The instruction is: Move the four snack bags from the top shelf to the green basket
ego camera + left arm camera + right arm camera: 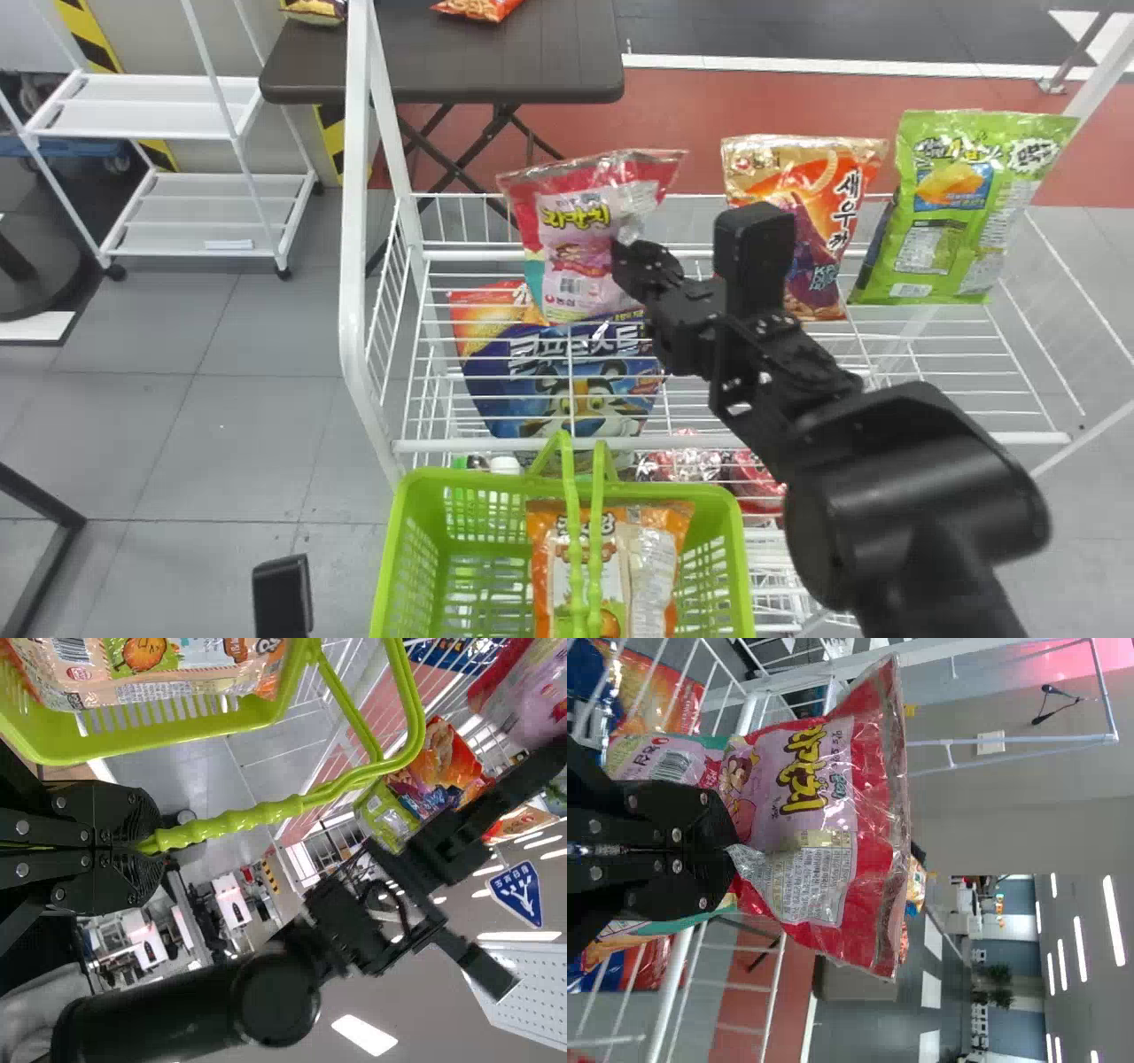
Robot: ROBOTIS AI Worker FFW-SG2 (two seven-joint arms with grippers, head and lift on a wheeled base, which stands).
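My right gripper (636, 261) is shut on the pink snack bag (576, 235), at the left part of the top shelf. In the right wrist view, the gripper (731, 850) pinches a silvery fold of the pink bag (873, 815), whose top edge points away from the fingers. An orange bag (837, 190) and a green bag (961, 221) stand farther right on the shelf. The green basket (740, 567) is in front of the rack, with an orange-and-cream bag (563, 554) inside. A black part of my left gripper (282, 598) shows at bottom left; this gripper (146, 847) is shut on the basket handle (239, 818).
Below the top shelf's wires is a blue bag (567, 390) with an orange-red top (478, 310). A white rack post (354, 221) rises at the left. Behind stand a dark table (461, 62) with snack bags and a white cart (151, 106).
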